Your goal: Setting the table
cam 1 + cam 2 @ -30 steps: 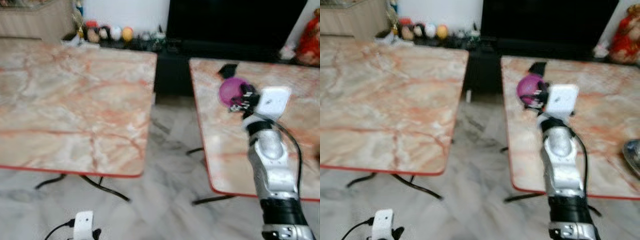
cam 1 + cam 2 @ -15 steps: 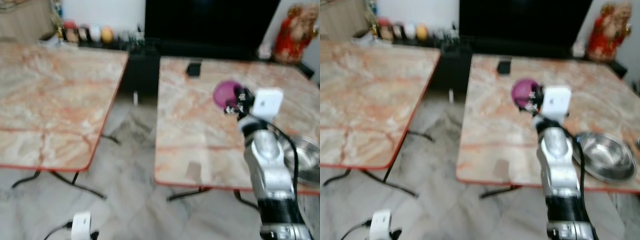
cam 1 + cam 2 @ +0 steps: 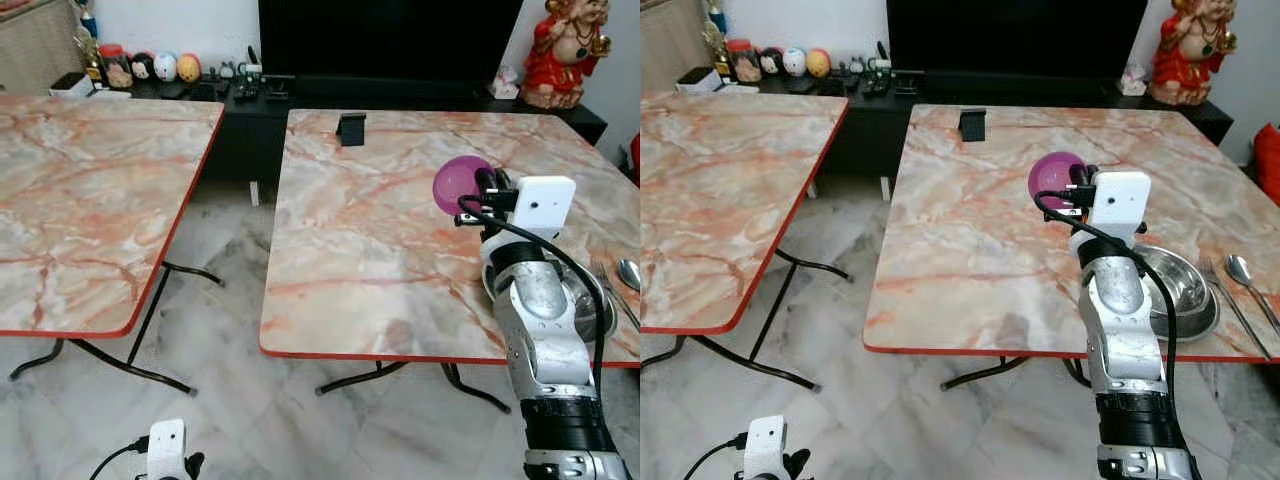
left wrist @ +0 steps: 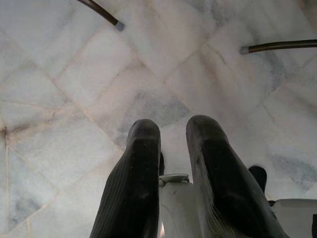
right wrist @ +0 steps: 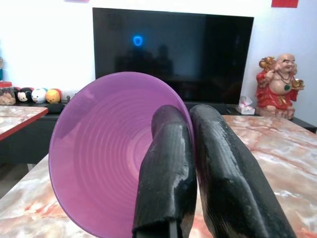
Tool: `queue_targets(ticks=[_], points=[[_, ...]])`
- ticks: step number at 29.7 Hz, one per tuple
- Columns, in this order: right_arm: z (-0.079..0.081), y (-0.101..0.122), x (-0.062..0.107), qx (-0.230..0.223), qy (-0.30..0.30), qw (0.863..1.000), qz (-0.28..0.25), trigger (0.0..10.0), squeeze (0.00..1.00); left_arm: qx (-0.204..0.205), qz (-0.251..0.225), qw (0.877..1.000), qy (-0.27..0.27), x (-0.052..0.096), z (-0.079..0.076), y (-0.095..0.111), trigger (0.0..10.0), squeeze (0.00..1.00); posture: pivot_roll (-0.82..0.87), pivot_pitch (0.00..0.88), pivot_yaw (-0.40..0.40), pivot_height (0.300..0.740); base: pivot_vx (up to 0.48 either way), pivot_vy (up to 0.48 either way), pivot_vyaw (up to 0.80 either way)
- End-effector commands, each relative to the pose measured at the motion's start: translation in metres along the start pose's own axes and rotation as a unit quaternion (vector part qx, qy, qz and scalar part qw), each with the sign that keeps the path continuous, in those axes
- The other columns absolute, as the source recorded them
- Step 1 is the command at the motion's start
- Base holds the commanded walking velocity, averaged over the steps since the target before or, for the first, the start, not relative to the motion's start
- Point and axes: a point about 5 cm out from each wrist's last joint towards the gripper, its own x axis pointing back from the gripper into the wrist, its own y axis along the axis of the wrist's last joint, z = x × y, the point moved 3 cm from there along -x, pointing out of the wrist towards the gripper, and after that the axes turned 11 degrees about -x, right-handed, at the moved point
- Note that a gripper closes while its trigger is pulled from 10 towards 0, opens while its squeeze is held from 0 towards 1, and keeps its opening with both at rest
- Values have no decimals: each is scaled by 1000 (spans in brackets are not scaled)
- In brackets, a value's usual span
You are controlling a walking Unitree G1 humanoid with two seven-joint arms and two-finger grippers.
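Note:
My right gripper (image 5: 187, 119) is shut on the rim of a purple plastic bowl (image 3: 1054, 177), one finger inside the rim and one outside. It holds the bowl tilted on its side above the middle of the right marble table (image 3: 960, 250). A steel bowl (image 3: 1193, 295) sits on that table near its front right edge, partly hidden behind my right forearm. A fork (image 3: 1222, 290) and a spoon (image 3: 1241, 270) lie just right of it. My left gripper (image 4: 173, 130) hangs idle low over the floor, fingers a narrow gap apart with nothing held.
A second marble table (image 3: 720, 190) stands to the left, with a strip of tiled floor (image 3: 840, 300) between the two. A small black stand (image 3: 972, 124) sits at the right table's far edge. Behind are a dark TV (image 3: 1015, 35) and a red figurine (image 3: 1186, 50).
The camera has swung right and the blur has gone, so the whole right table with steel bowl and cutlery now shows. My right gripper still holds the purple bowl the same way.

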Motion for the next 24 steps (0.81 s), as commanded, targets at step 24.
queue_targets(ticks=[24], points=[[-6, -8, 1, 7, -19, 999, 43, 10000, 0, -6, 9, 1000, 1, 1, 2, -5, 10000, 0, 15, 0, -35, 740, 208, 0, 0]])
